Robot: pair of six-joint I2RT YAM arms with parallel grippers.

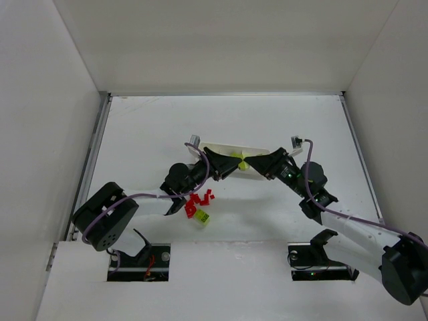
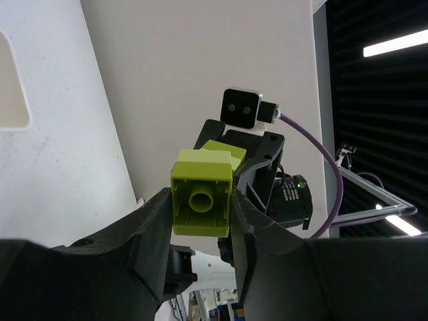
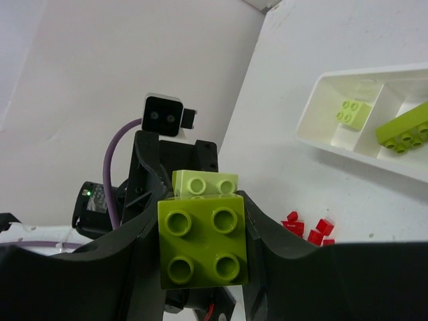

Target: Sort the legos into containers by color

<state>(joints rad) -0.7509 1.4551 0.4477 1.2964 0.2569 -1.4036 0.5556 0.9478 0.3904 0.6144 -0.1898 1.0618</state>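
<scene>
- Meeting tip to tip above the middle of the desk [image 1: 167, 127], the left gripper [image 2: 200, 197] and the right gripper [image 3: 202, 214] are hovering over the near rim of the white tray [image 3: 309, 114].
- The left gripper is clamping its fingers on a hollow-side green brick [image 2: 200, 207], which is showing its open underside in the left wrist view.
- The right gripper is squeezing a studded green brick [image 3: 204, 251], which is showing four studs in the right wrist view.
- Each wrist view is showing the other brick sitting just behind the held one, offset. Whether the two are locked together cannot be told.
- A small green brick [image 3: 353, 112] is lying in the tray's end compartment, and a long green brick [image 3: 404, 127] is lying in the next.
- The red bricks [image 1: 200, 198] are lying in a loose cluster left of centre, toward the near edge. A loose green brick [image 1: 202, 217] is sitting just at their near side.
</scene>
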